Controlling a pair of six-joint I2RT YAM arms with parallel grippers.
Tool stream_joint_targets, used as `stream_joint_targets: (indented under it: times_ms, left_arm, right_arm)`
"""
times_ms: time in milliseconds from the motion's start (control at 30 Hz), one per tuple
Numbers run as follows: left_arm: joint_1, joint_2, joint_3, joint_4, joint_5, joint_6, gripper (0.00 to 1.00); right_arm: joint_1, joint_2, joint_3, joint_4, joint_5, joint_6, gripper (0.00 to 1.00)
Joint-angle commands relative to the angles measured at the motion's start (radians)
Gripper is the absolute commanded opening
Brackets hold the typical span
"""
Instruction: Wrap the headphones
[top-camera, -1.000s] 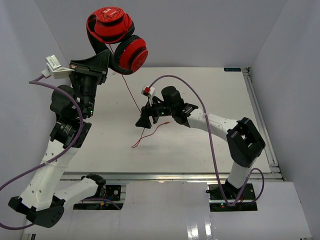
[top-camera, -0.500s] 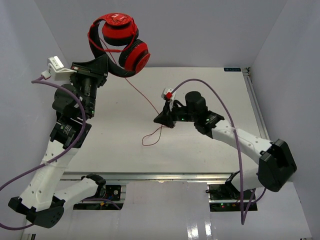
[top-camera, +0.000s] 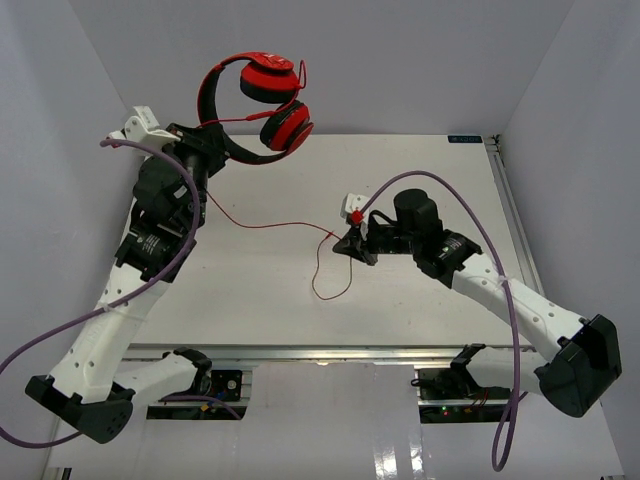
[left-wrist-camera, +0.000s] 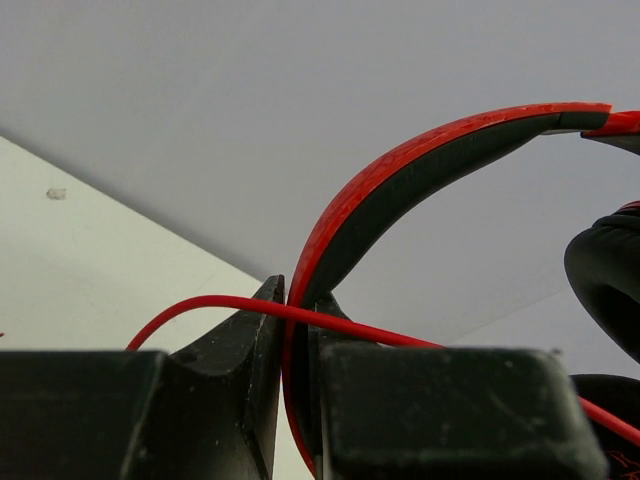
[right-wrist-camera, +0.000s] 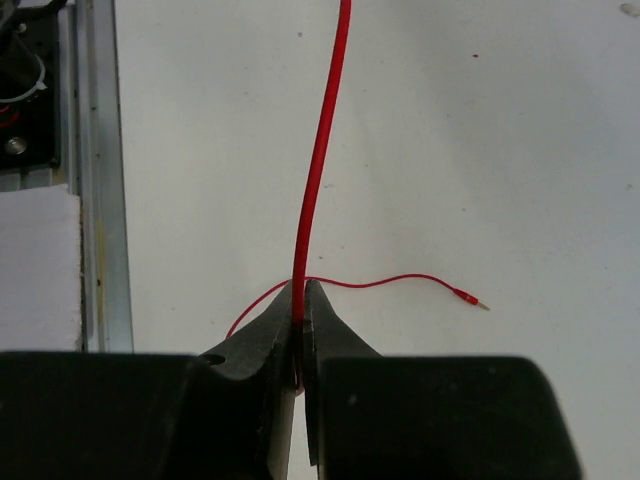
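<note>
The red headphones (top-camera: 268, 100) hang in the air at the back left, ear cups to the right of my left gripper (top-camera: 213, 143). That gripper is shut on the black-and-red headband (left-wrist-camera: 400, 190), which rises from between its jaws (left-wrist-camera: 295, 300). The thin red cord (top-camera: 265, 225) drapes over the left fingers (left-wrist-camera: 230, 340) and runs down to my right gripper (top-camera: 349, 245). The right gripper (right-wrist-camera: 301, 297) is shut on the cord (right-wrist-camera: 322, 150) above the table's middle. Past it the slack loops down (top-camera: 325, 292) onto the table, ending in the plug (right-wrist-camera: 470, 298).
White walls enclose the table (top-camera: 450, 180) on the left, back and right. A metal rail (top-camera: 330, 352) runs along the front edge and another along the right edge (top-camera: 520, 240). Thick purple cables (top-camera: 455, 205) arch over both arms.
My right gripper closed on the cord and moved right, drawing it along. The left arm swung the headphones round and to the right, still gripping the headband.
</note>
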Motion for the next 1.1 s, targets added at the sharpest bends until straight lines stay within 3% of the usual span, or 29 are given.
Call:
stream_joint_targets:
  times_ms: [0,133,367,633,733,1067]
  left_arm:
    - [0.0,0.022,0.071,-0.057,0.05,0.02,0.0]
    - [0.0,0.043,0.043,-0.161,0.162,0.023,0.0]
    - [0.0,-0.005,-0.109,-0.336,0.475,0.076,0.0]
    - [0.0,-0.134,-0.32,-0.534,0.46,0.209,0.0]
    - [0.0,-0.157,-0.36,-0.567,0.454,0.223,0.0]
    - [0.0,-0.143,-0.392,-0.58,0.393,0.27,0.0]
  right_arm:
    - [-0.057,-0.041,0.025,0.051,0.21,-0.021,0.08]
    - [-0.162,0.004,0.09,0.145,0.287,0.051,0.08]
    - [-0.308,0.152,0.312,0.201,0.278,0.133,0.08]
    - [-0.426,0.168,0.296,0.303,0.488,0.401,0.08]
    - [-0.496,0.15,0.243,0.318,0.462,0.474,0.08]
    - [-0.566,0.08,0.139,0.33,0.4,0.473,0.08]
